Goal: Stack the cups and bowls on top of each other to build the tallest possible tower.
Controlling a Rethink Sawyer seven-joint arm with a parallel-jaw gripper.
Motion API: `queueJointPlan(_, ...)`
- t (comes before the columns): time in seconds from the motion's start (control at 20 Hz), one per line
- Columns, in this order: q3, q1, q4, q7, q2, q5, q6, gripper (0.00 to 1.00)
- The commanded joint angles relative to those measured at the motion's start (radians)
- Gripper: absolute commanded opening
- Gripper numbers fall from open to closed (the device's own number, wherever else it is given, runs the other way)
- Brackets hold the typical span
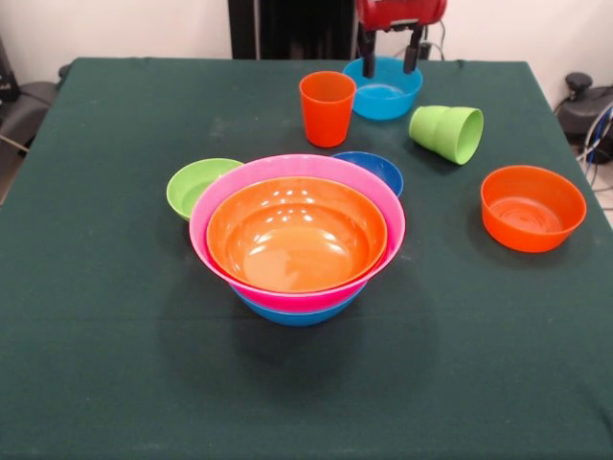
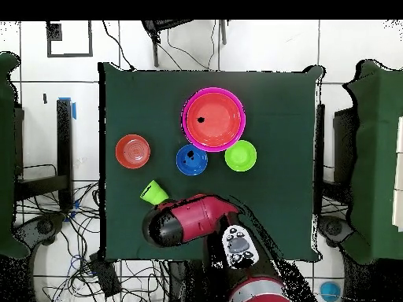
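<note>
From the front view I see a dark green cloth surface (image 1: 105, 364) filling most of the frame, with a pale wall along the top and a dark chair at the upper left edge. Going left to right: a small lime-green bowl (image 1: 195, 185) sits left of centre, touching the tower (image 1: 297, 240). The tower is at centre frame, a large orange bowl nested in a pink one, with a blue bowl's rim showing underneath. Just behind it a small dark blue bowl (image 1: 375, 170) peeks out. Above centre an orange cup (image 1: 327, 107) stands upright. To its right, a light blue bowl (image 1: 383, 88) sits near the top edge, and my gripper (image 1: 391, 50) hangs right over it, its two dark fingers spread narrower than the bowl's rim, holding nothing. Further right a lime-green cup (image 1: 448, 132) lies tipped on its side, mouth toward lower right. At the right a small orange bowl (image 1: 533, 207) sits alone, well apart from the rest.

In the overhead view, white tiled floor, loose cables and furniture surround the surface, and the arm (image 2: 193, 220) covers its lower middle.
</note>
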Motion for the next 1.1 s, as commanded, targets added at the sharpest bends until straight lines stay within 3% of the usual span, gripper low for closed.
queueJointPlan(0.05,-0.005,0.031,0.004,0.105,0.023,0.001,0.002,1.0)
queueJointPlan(0.35,-0.032,0.034,0.05,0.132,0.021,-0.003,-0.054,1.0)
queueJointPlan(0.75,-0.009,-0.05,0.115,0.08,0.023,-0.033,-0.081,1.0)
queueJointPlan(1.1,-0.014,-0.082,0.089,0.051,0.063,-0.072,-0.106,1.0)
